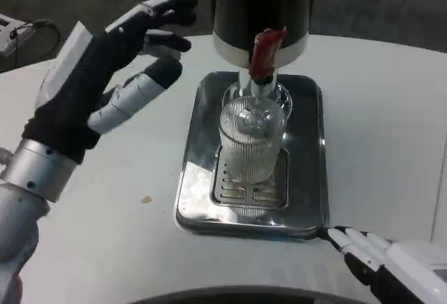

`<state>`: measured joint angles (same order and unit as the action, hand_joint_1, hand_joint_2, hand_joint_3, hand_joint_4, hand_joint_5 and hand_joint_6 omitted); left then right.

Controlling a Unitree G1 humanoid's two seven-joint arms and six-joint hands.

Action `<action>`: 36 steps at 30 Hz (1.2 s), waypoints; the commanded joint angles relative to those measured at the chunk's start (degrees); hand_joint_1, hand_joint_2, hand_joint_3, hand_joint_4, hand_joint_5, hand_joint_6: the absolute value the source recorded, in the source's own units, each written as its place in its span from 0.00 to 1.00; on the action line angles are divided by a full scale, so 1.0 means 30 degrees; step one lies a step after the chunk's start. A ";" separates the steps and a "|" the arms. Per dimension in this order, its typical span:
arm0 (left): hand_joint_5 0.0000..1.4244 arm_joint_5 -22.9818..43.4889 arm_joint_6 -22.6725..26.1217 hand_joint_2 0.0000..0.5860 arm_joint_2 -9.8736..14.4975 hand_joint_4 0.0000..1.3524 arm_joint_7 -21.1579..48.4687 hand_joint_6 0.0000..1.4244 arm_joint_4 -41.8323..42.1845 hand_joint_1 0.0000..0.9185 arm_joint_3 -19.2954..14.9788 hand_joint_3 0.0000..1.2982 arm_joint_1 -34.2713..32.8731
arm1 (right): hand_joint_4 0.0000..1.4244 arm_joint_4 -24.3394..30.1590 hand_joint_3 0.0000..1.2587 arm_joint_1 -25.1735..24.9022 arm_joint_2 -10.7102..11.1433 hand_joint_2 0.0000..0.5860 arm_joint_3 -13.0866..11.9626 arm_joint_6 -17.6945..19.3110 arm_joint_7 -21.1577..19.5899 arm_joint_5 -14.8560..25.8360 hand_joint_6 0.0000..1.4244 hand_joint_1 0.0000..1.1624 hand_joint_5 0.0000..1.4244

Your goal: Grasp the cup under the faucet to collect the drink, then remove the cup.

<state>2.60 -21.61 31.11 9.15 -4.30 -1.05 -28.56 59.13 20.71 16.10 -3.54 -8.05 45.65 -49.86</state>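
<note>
A clear ribbed glass cup [252, 143] stands upright on the grille of a steel drip tray [311, 178], directly below the faucet with its red lever [265, 54] on the black dispenser [264, 7]. My left hand [105, 73] is raised to the left of the tray, fingers spread, palm toward the cup, holding nothing and well apart from it. My right hand [387, 262] lies low at the table's near right, just off the tray's front corner, fingers loosely apart and holding nothing.
The white round table [391, 122] surrounds the tray. A small crumb [145, 199] lies on the table left of the tray. A white device with a cable [14, 31] sits at the far left edge.
</note>
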 commanded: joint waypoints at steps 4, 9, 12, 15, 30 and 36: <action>0.27 0.4615 0.5344 0.15 0.0053 0.18 0.4463 0.27 0.1980 0.00 -0.0663 0.20 -0.1460 | 0.00 0.0291 0.03 0.0471 -0.0500 0.75 -0.0566 0.0921 -0.0053 0.0489 0.00 0.22 0.00; 0.26 0.5287 0.8308 0.15 0.0342 0.17 0.6185 0.25 0.2733 0.00 -0.0610 0.19 -0.2474 | 0.00 0.0291 0.03 0.0817 -0.0979 0.76 -0.0976 0.1620 -0.0161 0.0603 0.00 0.22 0.00; 0.26 0.4968 0.8993 0.15 0.0315 0.16 0.6602 0.25 0.3030 0.00 -0.0526 0.19 -0.2967 | 0.00 0.0291 0.03 0.1164 -0.1218 0.77 -0.1312 0.2030 -0.0235 0.0796 0.00 0.22 0.00; 0.26 0.4661 0.9432 0.15 0.0158 0.16 0.6764 0.25 0.3150 0.00 -0.0478 0.19 -0.3379 | 0.00 0.0291 0.03 0.1543 -0.1479 0.77 -0.1707 0.2470 -0.0245 0.0997 0.00 0.22 0.00; 0.25 0.4709 0.9324 0.17 -0.1593 0.16 0.6256 0.24 0.3187 0.00 -0.1007 0.19 -0.4231 | 0.00 0.0291 0.04 0.2108 -0.2253 0.76 -0.2692 0.3586 -0.0156 0.1526 0.00 0.23 0.00; 0.25 0.4703 0.9094 0.18 -0.2190 0.16 0.5959 0.24 0.2952 0.00 -0.1345 0.19 -0.4314 | 0.00 0.0291 0.04 0.2175 -0.2294 0.76 -0.2788 0.3663 -0.0035 0.1552 0.00 0.24 0.00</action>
<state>17.06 6.68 25.05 27.80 4.19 -4.09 -40.79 59.13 26.73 9.49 -11.57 2.12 45.19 -45.68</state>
